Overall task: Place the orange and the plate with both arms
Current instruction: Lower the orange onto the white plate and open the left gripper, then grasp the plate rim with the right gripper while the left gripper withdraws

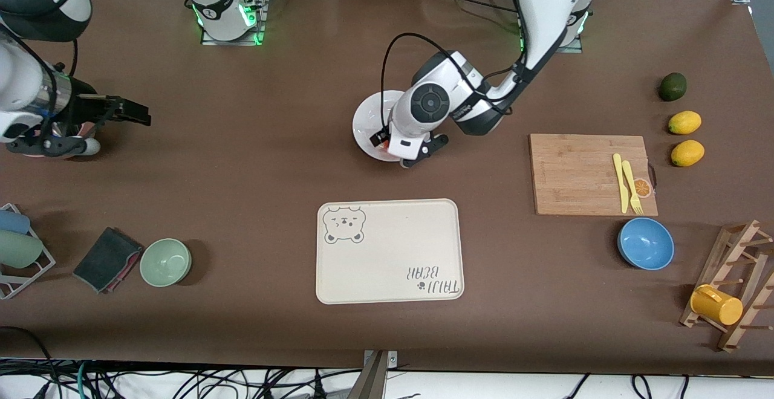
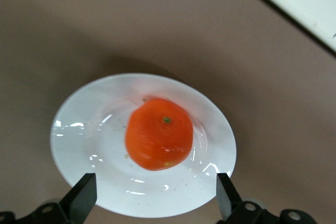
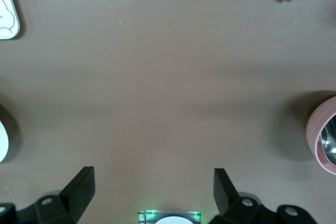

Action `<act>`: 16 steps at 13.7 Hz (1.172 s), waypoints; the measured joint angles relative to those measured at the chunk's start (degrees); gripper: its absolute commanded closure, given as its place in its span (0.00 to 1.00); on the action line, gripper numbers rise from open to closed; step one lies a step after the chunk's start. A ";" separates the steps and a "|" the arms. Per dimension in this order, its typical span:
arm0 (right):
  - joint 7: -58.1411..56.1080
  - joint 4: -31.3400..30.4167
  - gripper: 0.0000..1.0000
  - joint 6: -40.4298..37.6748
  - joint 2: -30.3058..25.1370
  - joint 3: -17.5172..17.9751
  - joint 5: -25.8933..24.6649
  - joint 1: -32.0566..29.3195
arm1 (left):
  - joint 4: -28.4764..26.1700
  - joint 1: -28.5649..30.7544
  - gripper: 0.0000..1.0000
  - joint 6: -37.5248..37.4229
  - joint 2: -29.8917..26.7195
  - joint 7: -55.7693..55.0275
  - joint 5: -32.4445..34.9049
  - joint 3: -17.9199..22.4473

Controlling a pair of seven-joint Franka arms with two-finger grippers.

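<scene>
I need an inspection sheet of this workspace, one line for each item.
Surface: brown table.
Job's things: orange lies on the white plate, released.
Clutter: tray, cutting board with fork, lemons, blue bowl, green bowl.
Grippers: left tool open over the plate; right tool open, moving at its end of the table.
Cables: bundle along the table's near edge.
Surroundings: floor and some equipment past the table's edges.

Brown table [image 1: 254, 163] with plate [image 1: 366, 124], tray [image 1: 387, 251], cutting board [image 1: 580, 175].

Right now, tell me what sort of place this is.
Probably a robotics lab set up as a mock kitchen: two arms bolted to a brown-covered table, loose cables along its edge, kitchenware like a cutting board and mug rack.
</scene>
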 measured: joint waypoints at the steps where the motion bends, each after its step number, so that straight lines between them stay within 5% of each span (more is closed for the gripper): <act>1: 0.00 0.00 0.00 -0.69 0.26 0.11 0.05 0.49 | 2.16 1.30 0.00 -3.50 -0.16 1.03 0.00 0.01; 7: 0.77 -0.25 0.00 -4.88 5.18 0.73 8.50 9.61 | 7.17 12.04 0.00 -15.90 -0.17 17.74 0.01 0.48; 13: 0.39 -0.60 0.00 -3.77 16.03 0.83 32.52 12.51 | 10.05 22.42 0.00 -22.02 -0.72 36.23 8.70 1.00; 16: -0.51 -6.03 0.00 10.21 19.11 1.54 43.91 17.64 | 10.72 27.78 0.00 -22.19 -1.84 42.72 12.09 1.13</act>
